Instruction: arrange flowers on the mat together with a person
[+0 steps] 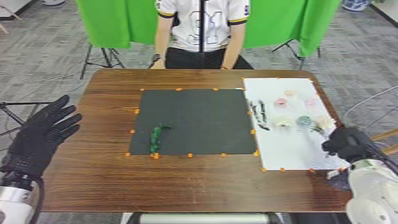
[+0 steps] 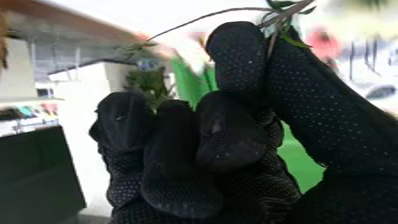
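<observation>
Green leaves [image 2: 294, 42] edge a thin stem [image 2: 288, 13] pinched by the right hand's [image 1: 352, 143] fingers, left hand [image 1: 37, 136] open.

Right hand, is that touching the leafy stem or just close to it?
Touching. In the right wrist view, the right hand has the leafy stem pinched between thumb and finger, its lower end running down between them.

left fingers [image 1: 55, 108] straight, right fingers [image 1: 336, 144] pinching
</observation>
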You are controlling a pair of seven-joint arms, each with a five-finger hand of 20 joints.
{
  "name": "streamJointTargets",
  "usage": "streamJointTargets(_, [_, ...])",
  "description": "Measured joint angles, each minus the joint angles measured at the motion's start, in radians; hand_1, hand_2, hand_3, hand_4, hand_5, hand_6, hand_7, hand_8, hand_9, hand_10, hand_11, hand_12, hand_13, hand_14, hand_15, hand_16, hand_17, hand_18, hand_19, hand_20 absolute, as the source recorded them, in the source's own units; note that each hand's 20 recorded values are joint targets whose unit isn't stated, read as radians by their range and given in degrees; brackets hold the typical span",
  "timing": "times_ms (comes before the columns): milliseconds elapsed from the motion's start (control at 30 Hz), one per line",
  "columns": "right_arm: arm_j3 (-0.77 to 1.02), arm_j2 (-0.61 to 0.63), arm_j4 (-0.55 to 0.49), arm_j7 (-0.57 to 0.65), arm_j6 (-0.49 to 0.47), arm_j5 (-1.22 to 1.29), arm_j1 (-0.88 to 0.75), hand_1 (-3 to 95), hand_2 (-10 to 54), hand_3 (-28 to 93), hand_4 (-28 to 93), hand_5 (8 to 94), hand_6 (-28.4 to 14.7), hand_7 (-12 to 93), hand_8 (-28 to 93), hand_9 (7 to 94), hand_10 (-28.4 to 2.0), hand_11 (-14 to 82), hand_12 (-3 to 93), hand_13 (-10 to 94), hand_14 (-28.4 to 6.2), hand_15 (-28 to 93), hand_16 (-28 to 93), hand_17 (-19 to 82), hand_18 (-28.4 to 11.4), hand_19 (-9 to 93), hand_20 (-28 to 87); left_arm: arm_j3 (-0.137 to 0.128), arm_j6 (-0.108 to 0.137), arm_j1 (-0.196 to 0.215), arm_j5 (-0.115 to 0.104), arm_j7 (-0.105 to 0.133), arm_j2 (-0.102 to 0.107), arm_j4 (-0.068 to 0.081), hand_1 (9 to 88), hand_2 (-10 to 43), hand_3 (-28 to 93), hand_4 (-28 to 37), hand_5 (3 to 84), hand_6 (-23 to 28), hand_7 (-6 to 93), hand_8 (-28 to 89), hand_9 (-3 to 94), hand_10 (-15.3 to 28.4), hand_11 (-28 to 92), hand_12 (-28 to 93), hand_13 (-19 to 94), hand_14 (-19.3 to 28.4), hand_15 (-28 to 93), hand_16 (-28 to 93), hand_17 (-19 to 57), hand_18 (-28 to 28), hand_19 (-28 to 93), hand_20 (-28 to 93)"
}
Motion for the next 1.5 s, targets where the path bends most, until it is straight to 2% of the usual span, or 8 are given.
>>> streamJointTargets(200, [-0.018,0.005,-0.04,-0.011,-0.003,0.038,0.072,38.9,-9.5,83,-6,78.4,-1.0,61,18,88.3,-7.7,73.4,42.1,82,-8.8,91,34,46,-23.9,93,52,-0.008,0.003,0.01,0.001,-0.001,0.0,-0.003,26.4,-4.0,69,-25.1,31.2,2.6,14.3,-8,26.5,10.8,14,19,22,14.3,21,4,-8.2,21.8,43,10])
streamJointTargets(333, [-0.119,0.01,-0.027,-0.058,-0.044,0.105,0.193,39.3,-9.5,82,-7,78.2,-0.5,60,18,88.4,-7.5,72.8,42.2,83,-8.6,91,34,46,-23.8,93,52,-0.016,0.009,0.023,0.001,-0.006,-0.001,-0.008,26.3,-4.0,70,-25.0,31.2,2.6,14.2,-8,26.5,10.9,14,20,22,14.3,21,4,-8.2,21.8,43,10])
streamJointTargets(467, [-0.284,0.005,0.026,-0.14,-0.156,0.161,0.356,39.0,-9.5,82,-7,78.5,0.0,60,17,88.7,-7.4,72.3,41.8,83,-8.6,90,34,46,-24.0,93,52,-0.015,0.012,0.026,0.001,-0.015,-0.003,-0.009,26.3,-4.0,70,-25.0,31.2,2.5,14.3,-8,26.5,10.9,14,19,22,14.3,21,4,-8.1,21.7,43,10])
streamJointTargets(567, [-0.409,-0.018,0.08,-0.146,-0.229,0.263,0.479,38.5,-9.5,83,-6,78.9,0.1,60,17,89.1,-7.4,71.9,41.6,83,-8.6,90,34,47,-24.0,93,52,-0.011,0.013,0.026,0.001,-0.019,-0.002,-0.009,26.3,-4.0,70,-25.1,31.2,2.6,14.3,-8,26.5,10.9,14,20,22,14.3,21,4,-8.1,21.7,43,10])
streamJointTargets(700, [-0.542,-0.079,0.162,-0.128,-0.267,0.414,0.615,38.5,-9.5,82,-6,79.2,0.1,59,18,89.2,-7.4,71.7,41.7,83,-8.6,90,34,47,-24.2,93,52,-0.004,0.014,0.025,0.001,-0.019,0.001,-0.009,26.2,-4.0,70,-25.1,31.3,2.7,14.1,-8,26.5,10.8,14,20,22,14.3,21,4,-8.1,21.7,43,10])
streamJointTargets(833, [-0.639,-0.142,0.211,-0.127,-0.297,0.355,0.706,38.7,-9.5,82,-7,79.3,0.2,59,18,89.2,-7.4,71.5,41.8,83,-8.6,90,34,47,-24.1,93,52,-0.002,0.015,0.026,0.001,-0.02,0.002,-0.009,26.2,-3.9,70,-25.1,31.3,2.7,14.1,-7,26.5,10.8,14,20,22,14.3,21,4,-8.1,21.7,43,10])
streamJointTargets(1000, [-0.705,-0.192,0.234,-0.117,-0.335,0.235,0.758,39.1,-9.5,82,-7,79.3,0.2,58,18,89.2,-7.4,71.2,41.9,83,-8.5,89,34,47,-24.2,93,52,-0.001,0.016,0.025,0.002,-0.021,0.002,-0.009,26.2,-3.9,70,-25.1,31.2,2.6,14.3,-7,26.5,10.9,14,20,22,14.3,21,4,-8.1,21.7,43,10])
streamJointTargets(1500, [-0.871,-0.253,0.315,-0.106,-0.348,0.013,0.774,37.4,-6.2,81,-9,80.6,1.1,56,18,90.3,-7.4,69.7,41.3,85,-8.0,89,33,48,-24.0,93,52,0.001,0.014,0.024,0.002,-0.03,0.011,-0.006,26.4,-3.8,70,-24.7,31.2,2.6,14.4,-8,26.5,10.8,14,20,22,14.2,21,4,-8.1,21.7,43,10])
